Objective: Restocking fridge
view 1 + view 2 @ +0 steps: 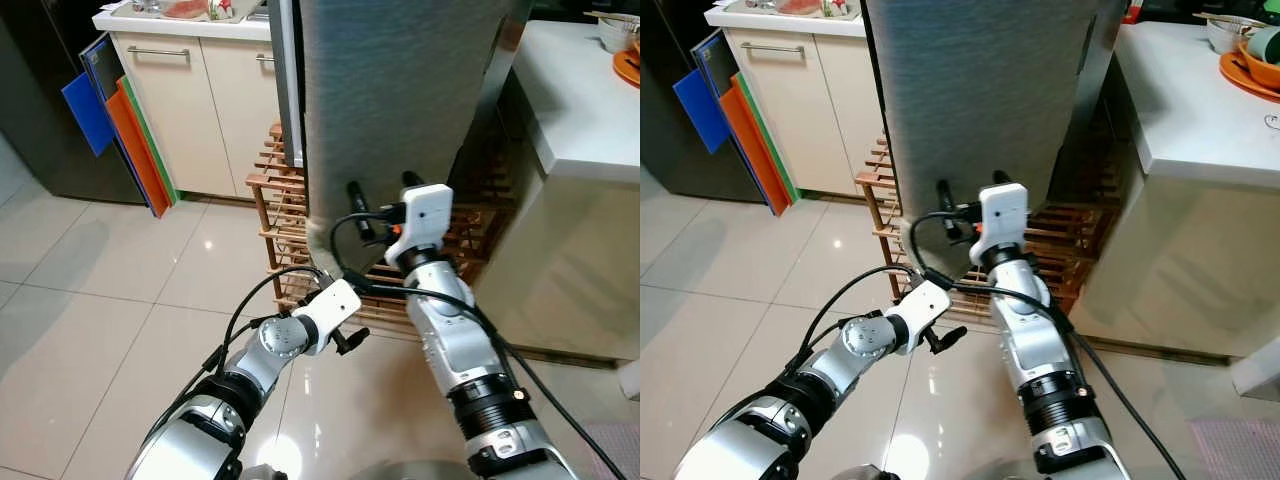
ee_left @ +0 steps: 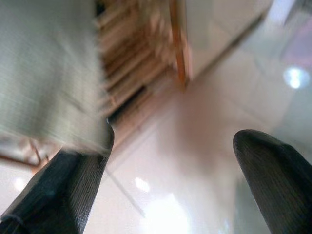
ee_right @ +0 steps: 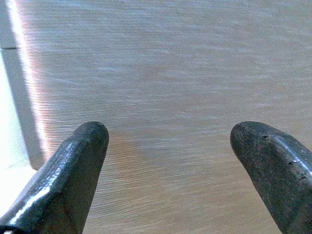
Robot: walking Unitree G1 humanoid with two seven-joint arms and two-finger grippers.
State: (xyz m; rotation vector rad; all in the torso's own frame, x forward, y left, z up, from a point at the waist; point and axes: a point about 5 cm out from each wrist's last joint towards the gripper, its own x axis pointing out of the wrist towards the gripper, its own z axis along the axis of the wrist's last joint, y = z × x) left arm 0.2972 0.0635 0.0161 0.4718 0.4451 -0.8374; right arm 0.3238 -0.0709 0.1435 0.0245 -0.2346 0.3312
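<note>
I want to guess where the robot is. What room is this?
Most likely a kitchen: a big steel fridge door, cupboards with a counter, cutting boards leaning beside them, and bowls on a white counter.

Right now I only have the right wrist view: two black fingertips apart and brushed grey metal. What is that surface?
Observer: It's the open stainless fridge door; the right gripper is raised against its lower part, fingers spread.
Operator: Anything behind the door?
Observer: A wooden slatted rack stands on the floor just past the door's bottom edge.
Operator: Where's my left arm?
Observer: The left gripper hangs low over the tiled floor, open and holding nothing.
Operator: What's to my right?
Observer: A white counter carrying an orange dish.
</note>
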